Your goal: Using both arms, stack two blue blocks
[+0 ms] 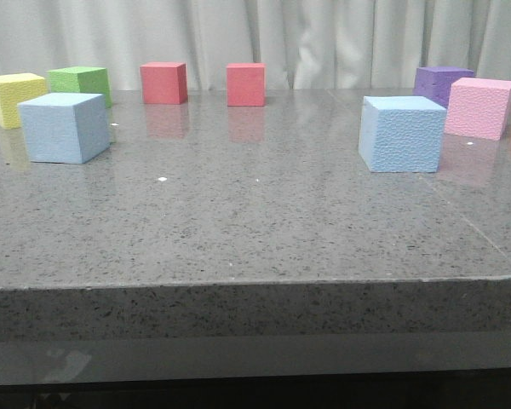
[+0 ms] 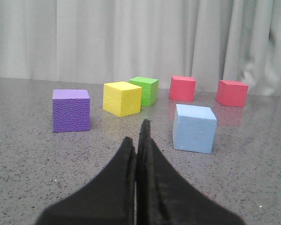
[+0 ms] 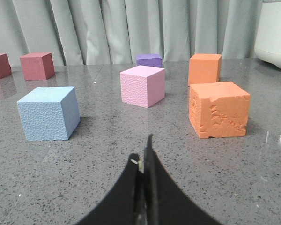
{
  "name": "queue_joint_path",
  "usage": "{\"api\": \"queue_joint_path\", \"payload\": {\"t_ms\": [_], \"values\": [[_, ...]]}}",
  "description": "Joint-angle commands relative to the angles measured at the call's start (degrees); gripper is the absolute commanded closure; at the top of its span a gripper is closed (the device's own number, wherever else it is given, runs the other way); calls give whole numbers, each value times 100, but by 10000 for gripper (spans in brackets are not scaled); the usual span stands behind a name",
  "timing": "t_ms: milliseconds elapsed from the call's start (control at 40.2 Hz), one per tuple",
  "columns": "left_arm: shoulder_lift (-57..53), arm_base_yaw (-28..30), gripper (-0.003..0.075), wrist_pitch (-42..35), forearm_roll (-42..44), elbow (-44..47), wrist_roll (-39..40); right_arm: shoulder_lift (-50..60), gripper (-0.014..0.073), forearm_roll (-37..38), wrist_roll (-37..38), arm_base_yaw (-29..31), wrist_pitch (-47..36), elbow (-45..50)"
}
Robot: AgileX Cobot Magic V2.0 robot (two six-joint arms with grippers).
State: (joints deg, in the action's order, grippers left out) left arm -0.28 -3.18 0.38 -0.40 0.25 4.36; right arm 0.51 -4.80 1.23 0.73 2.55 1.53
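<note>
Front view shows one blue block far left and the other blue block at right, well apart. My left gripper and right gripper are both pressed closed, empty. No writing is readable.

Pebbly matt foam blue blocks on glossy speckled stone table

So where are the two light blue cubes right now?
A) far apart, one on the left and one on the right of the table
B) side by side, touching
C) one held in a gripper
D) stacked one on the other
A: in the front view, one blue block sits at the left and the other blue block at the right, neither held.
</note>
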Motion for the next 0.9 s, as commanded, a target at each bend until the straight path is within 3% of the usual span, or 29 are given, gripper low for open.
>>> {"api": "queue_joint_path", "payload": {"t_ms": [0,473,647,747,871], "values": [[-104,2,739,-463,-34,14,55,112,661,78,-14,38,-477,-23],[-104,2,739,-463,-34,14,55,112,661,78,-14,38,-477,-23],[-104,2,739,-645,-34,-5,55,112,661,78,-14,38,-852,-28],[-104,2,739,-713,-34,-243,55,112,661,78,-14,38,-899,-260],[-82,2,739,-285,-34,-1034,55,107,661,78,-18,38,-350,-1059]]}}
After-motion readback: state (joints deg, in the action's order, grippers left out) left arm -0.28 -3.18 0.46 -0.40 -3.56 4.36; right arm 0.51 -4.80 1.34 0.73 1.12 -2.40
